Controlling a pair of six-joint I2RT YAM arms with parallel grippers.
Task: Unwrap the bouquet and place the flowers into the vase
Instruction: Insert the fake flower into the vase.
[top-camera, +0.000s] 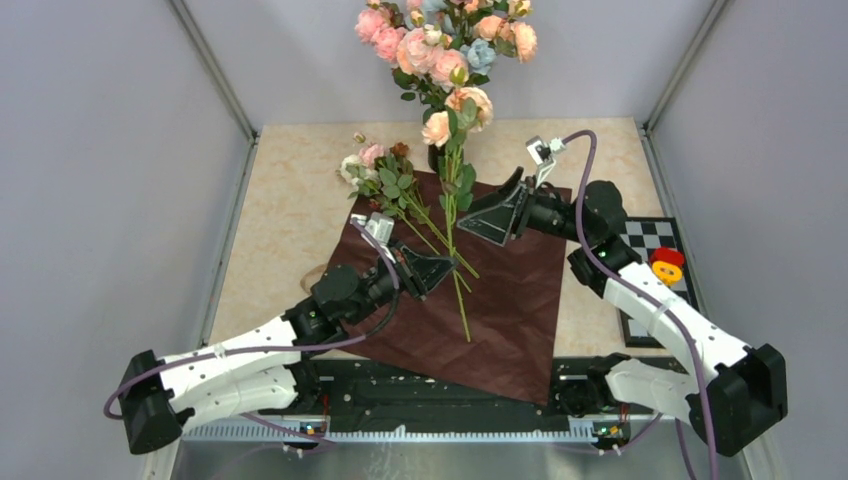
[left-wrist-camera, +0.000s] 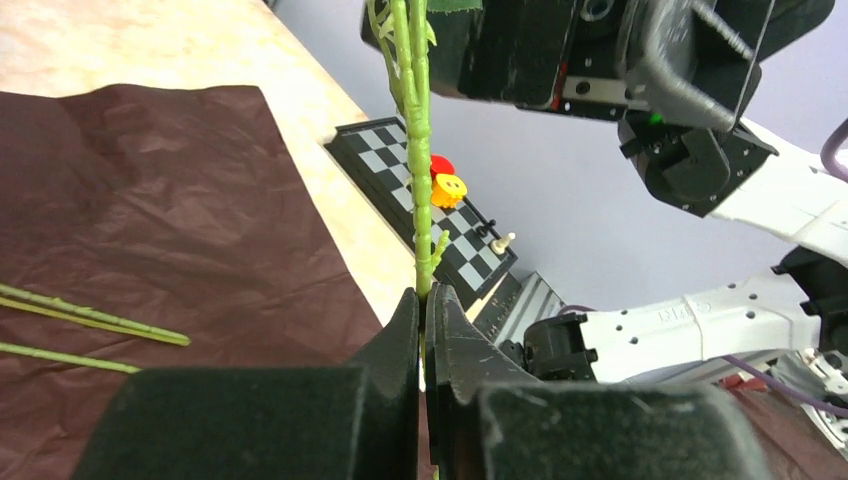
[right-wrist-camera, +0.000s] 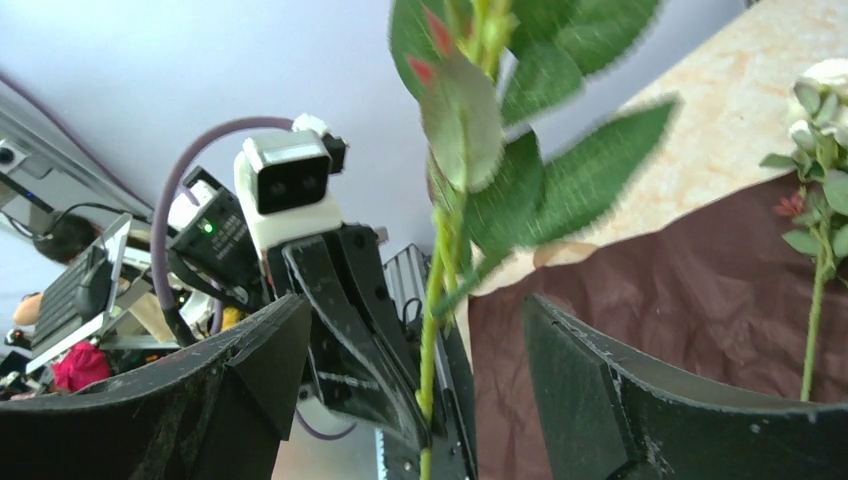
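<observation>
Wrapping paper (top-camera: 510, 300) lies flat and spread on the bench (top-camera: 290, 215), so I judge the unwrapping done. The step in hand is moving flowers to the vase, one at a time.

My left fingers (left-wrist-camera: 424, 305) are pressed together on a green stem (left-wrist-camera: 420, 150), low on its length. The stem stands upright out of them. A bare tail of it runs on below the grip.

My right fingers (right-wrist-camera: 415, 300) stand wide apart, one on each side of the same stem, higher up among its leaves. Neither touches it as far as I can see. They grip nothing.

The other flowers (top-camera: 385, 175) lie at the paper's far left corner, heads on the bare bench, stems angled back across the paper.

The vase (top-camera: 433, 158) sits at the far edge of the paper, mid-bench, mostly hidden under large peach, pink and blue blooms (top-camera: 440, 50). I cannot make out its neck.

Next, as I read it: right fingers close on the stem above the left, then left lets go. The right then carries it back and must line the cut end up with a narrow mouth. The crowding blooms will make that approach awkward, and a thin stem may swing or slip in a loose pinch.
</observation>
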